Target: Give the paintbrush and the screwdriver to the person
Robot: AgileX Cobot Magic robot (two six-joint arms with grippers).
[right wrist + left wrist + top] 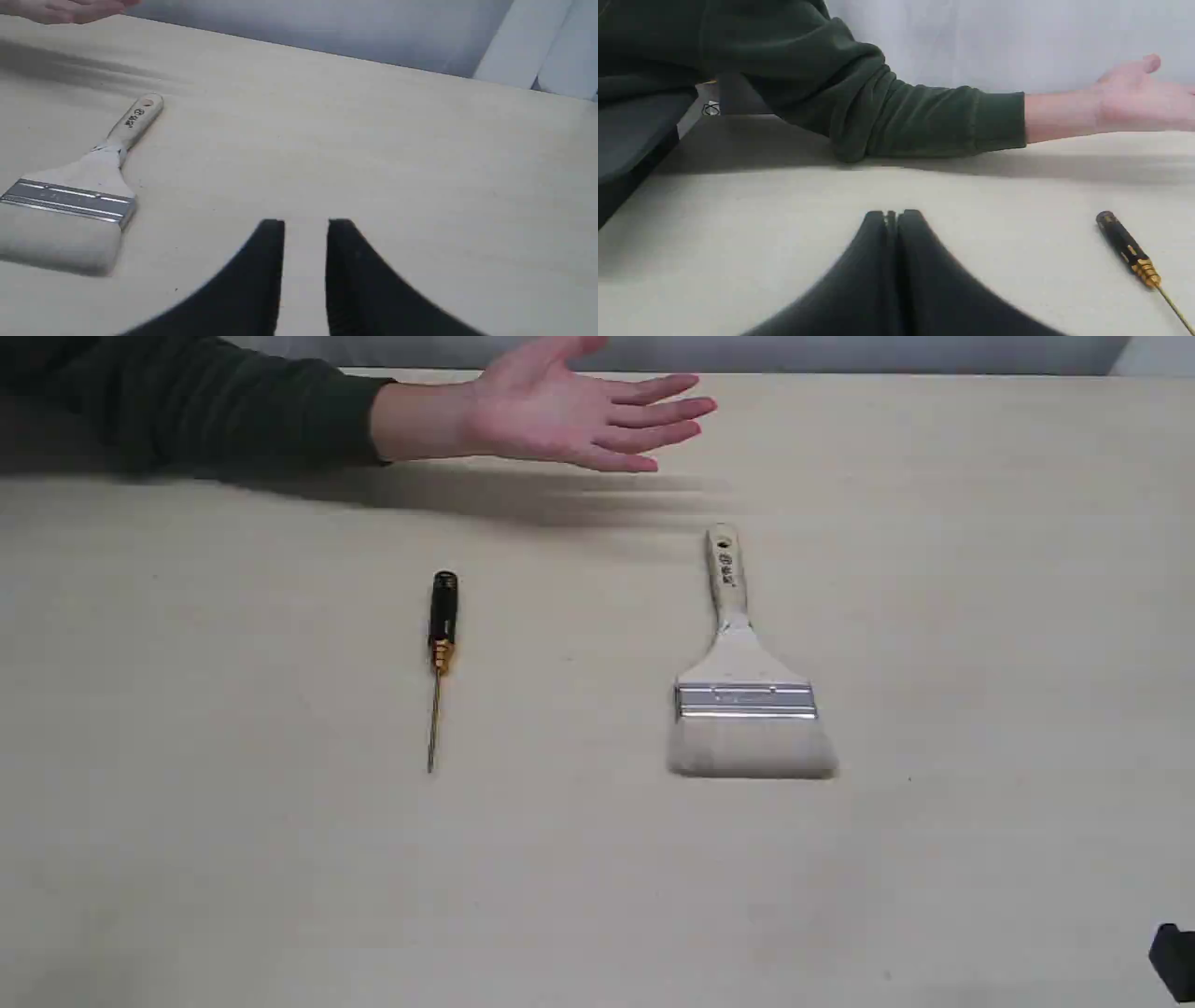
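The paintbrush [744,683] [74,196] lies flat on the table right of centre, handle pointing away, bristles toward the near edge. Left of it lies the screwdriver [441,627] [1129,249], black handle at the far end, thin shaft toward the near edge. The person's open hand [569,415] [1134,95] hovers palm up over the far side of the table, its green sleeve [187,406] coming in from the left. My left gripper [893,215] is shut and empty, well apart from the screwdriver. My right gripper [306,224] is open over bare table, beside the brush.
The beige table [980,616] carries nothing else. A black part of the right arm [1174,959] shows at the near right corner. A dark ledge [630,140] sits past the table's left edge.
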